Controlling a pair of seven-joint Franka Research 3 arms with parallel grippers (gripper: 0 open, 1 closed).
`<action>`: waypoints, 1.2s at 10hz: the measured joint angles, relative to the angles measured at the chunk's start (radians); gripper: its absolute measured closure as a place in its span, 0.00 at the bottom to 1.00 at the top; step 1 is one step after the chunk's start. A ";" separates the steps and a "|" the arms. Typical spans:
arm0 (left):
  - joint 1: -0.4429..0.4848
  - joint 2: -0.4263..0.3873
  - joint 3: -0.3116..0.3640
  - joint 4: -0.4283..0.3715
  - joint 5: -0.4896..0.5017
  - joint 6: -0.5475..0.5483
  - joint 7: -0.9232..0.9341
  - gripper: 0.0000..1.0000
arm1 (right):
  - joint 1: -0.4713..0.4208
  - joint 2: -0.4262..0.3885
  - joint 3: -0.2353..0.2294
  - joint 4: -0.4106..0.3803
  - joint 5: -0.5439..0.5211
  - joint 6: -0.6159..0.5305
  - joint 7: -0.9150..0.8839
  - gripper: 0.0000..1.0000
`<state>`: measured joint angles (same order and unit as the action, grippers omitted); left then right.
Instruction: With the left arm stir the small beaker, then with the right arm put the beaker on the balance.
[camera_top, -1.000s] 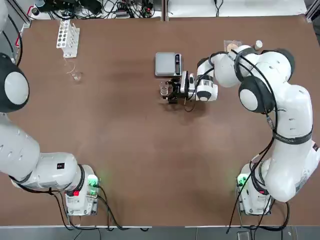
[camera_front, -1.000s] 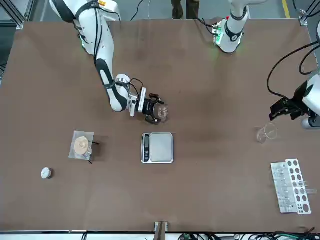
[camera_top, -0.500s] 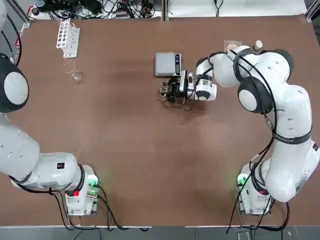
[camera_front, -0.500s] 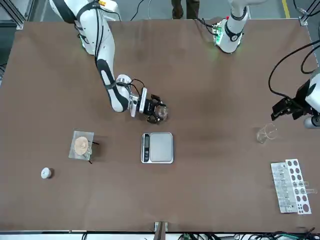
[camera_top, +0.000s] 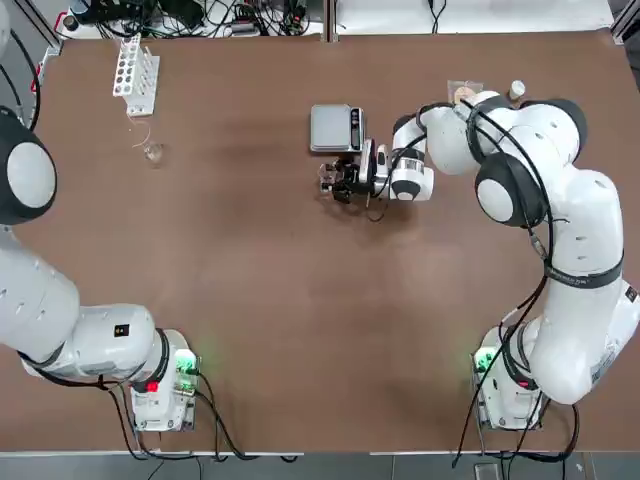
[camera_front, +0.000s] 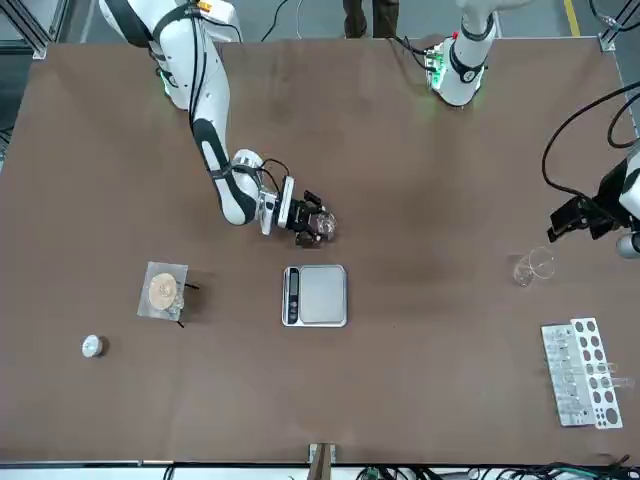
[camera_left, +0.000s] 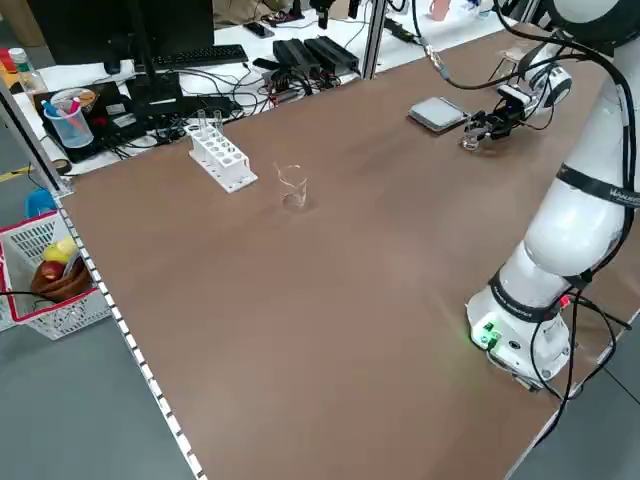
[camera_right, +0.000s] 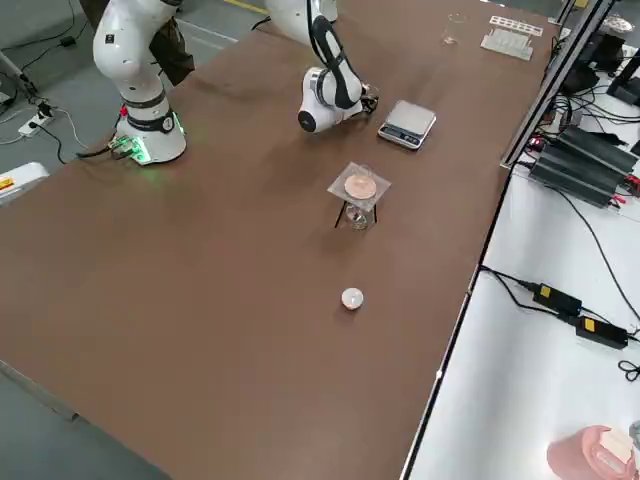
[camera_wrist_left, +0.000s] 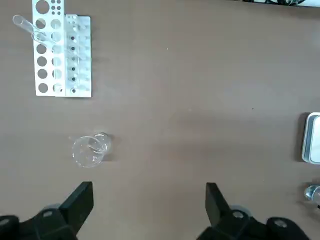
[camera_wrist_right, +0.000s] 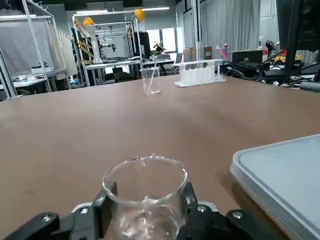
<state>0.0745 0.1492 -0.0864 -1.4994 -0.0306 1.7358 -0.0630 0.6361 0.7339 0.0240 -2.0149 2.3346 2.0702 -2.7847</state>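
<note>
From above, the right gripper (camera_top: 330, 183) pinches the small beaker (camera_top: 327, 181) on the table (camera_top: 300, 300), just beside the balance (camera_top: 336, 128). From the front, the left gripper (camera_front: 572, 220) hangs spread wide near another glass (camera_front: 532, 266). The right wrist view shows both fingers (camera_wrist_right: 106, 200) pressed against the beaker.

Small clear beaker (camera_wrist_right: 145, 197) upright on the table, just beside the flat silver-grey balance (camera_top: 336, 129).
</note>
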 joint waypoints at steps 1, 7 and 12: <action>0.000 0.000 0.000 0.000 0.000 0.001 0.000 0.01 | -0.002 -0.002 -0.001 0.002 0.002 -0.001 0.007 0.41; -0.001 0.000 -0.003 0.005 0.000 0.004 0.001 0.01 | -0.014 -0.108 -0.002 -0.013 0.016 -0.002 0.064 0.41; -0.002 0.000 -0.003 0.005 0.000 0.004 0.002 0.01 | -0.080 -0.111 -0.008 0.082 0.020 0.048 0.077 0.41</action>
<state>0.0727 0.1492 -0.0897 -1.4941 -0.0306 1.7399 -0.0610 0.5557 0.6231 0.0161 -1.9325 2.3542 2.1177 -2.7072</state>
